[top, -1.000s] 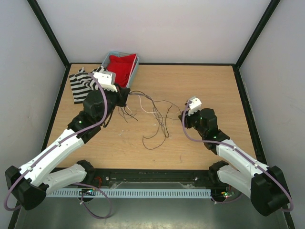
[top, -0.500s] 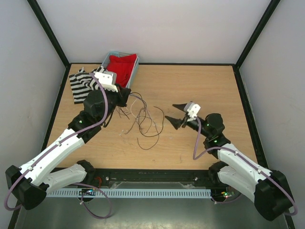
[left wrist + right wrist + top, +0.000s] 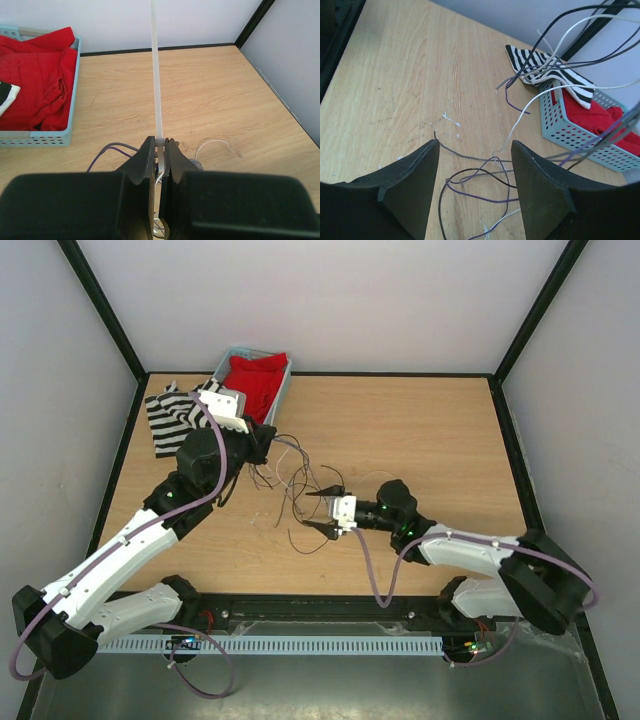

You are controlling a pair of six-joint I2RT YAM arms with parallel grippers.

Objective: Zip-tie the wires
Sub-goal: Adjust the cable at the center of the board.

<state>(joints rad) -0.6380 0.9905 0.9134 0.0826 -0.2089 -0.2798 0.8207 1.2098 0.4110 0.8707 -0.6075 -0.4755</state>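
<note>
Wires (image 3: 300, 483) | loose loops lie just ahead of right gripper (image 3: 309, 511), jaws wide, empty | left gripper (image 3: 159, 142) clamps zip tie (image 3: 155, 75), strip pointing forward

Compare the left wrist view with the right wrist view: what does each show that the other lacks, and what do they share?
Only the left wrist view shows the zip tie, a white strip clamped in the shut left gripper and pointing away over the table. Only the right wrist view shows the right gripper, its fingers open, with long strands crossing the top of the picture. Both show the wooden table, the blue basket holding the red cloth, and some of the wires.
</note>
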